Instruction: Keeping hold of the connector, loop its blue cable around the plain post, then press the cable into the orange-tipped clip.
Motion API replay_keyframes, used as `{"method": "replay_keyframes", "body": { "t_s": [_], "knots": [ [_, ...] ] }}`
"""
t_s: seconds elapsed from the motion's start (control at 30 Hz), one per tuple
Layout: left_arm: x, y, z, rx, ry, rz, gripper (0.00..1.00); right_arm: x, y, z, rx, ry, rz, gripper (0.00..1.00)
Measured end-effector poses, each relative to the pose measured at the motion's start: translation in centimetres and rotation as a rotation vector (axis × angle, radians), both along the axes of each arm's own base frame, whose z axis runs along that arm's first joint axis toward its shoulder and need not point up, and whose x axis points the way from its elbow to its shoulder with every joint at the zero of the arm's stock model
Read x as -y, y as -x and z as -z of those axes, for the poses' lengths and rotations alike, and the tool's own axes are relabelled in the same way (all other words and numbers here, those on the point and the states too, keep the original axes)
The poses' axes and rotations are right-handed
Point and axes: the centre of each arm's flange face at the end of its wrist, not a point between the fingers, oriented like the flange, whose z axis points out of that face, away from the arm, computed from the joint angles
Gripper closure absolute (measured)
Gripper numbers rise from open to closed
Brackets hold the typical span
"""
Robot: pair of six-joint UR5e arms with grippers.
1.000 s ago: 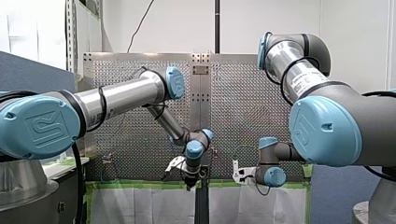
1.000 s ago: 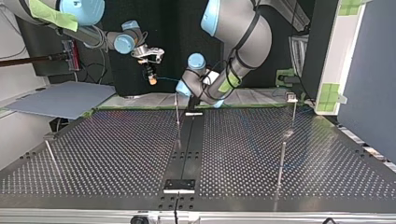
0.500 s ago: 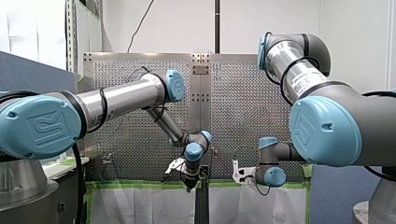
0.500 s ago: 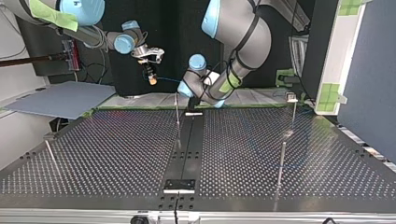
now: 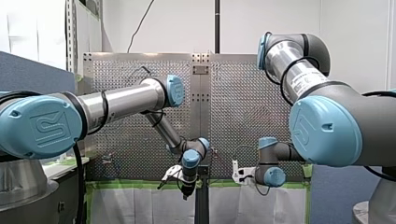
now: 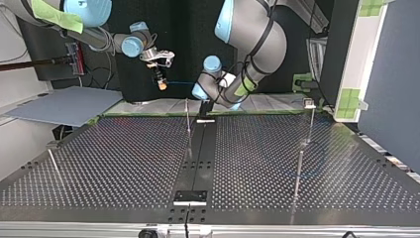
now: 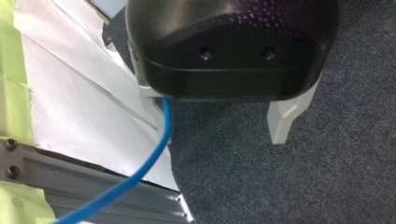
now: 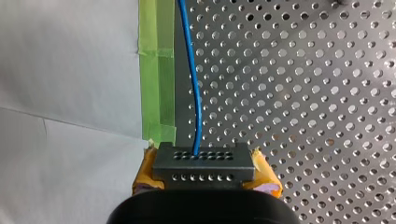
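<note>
In the front view, my left gripper (image 5: 183, 189) and my right gripper (image 5: 239, 176) hang low in the centre of the frame, just off the perforated table (image 5: 233, 112). Nothing finer can be made out there.

The top view, upper centre, adds the blue cable (image 6: 181, 83), running level from one gripper to the other.

In the left wrist view, the metal fingers (image 7: 284, 121) stand spread and grip nothing. The cable comes out from under the black body, just beside one finger.

In the right wrist view, the yellow pads (image 8: 145, 175) are clamped on the grey connector (image 8: 204, 161), which has rows of small holes. The cable runs straight ahead from it.
</note>
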Motion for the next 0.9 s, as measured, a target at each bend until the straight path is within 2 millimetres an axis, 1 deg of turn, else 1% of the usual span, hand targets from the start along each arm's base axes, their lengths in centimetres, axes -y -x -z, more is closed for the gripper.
{"method": "replay_keyframes", "body": {
  "t_s": [0.5,0.53,0.57,0.6,0.63,0.67,0.7,0.73,0.77,0.9],
  "knots": [
    [0.0,0.7,0.6,-0.012,0.013,0.019,0.0,-0.1,-0.1,0.0,0.0,0.0,-0.003,1.0],
    [0.1,0.7,0.6,-0.011,0.014,0.024,0.06,-0.1,-0.1,0.0,0.0,0.0,-0.003,1.0],
    [0.3,0.8,0.6,-0.009,0.014,0.029,0.2,-0.1,-0.2,0.0,0.0,0.0,-0.003,1.0],
    [0.4,0.9,0.7,-0.007,0.011,0.036,0.2,-0.1,-0.1,0.0,0.0,0.0,-0.003,1.0],
    [0.5,0.9,0.7,-0.005,0.008,0.042,0.42,-0.1,-0.1,0.0,0.0,0.0,-0.003,1.0],
    [0.5,1.0,0.7,-0.004,0.003,0.046,0.58,-0.1,-0.2,0.0,0.0,0.0,-0.003,1.0],
    [0.6,1.0,0.6,0.0,-0.004,0.049,0.58,-0.1,-0.1,0.0,0.0,0.0,-0.003,1.0],
    [0.6,1.1,0.6,0.004,-0.01,0.05,0.75,-0.1,-0.1,0.0,0.0,0.0,-0.003,1.0],
    [0.6,1.1,0.6,0.008,-0.015,0.049,1.0,-0.1,-0.2,0.0,0.0,0.001,-0.003,1.0],
    [0.6,1.4,0.8,0.037,-0.037,0.04,1.0,-0.1,-0.2,0.0,0.0,0.001,-0.003,1.0]
  ]
}}
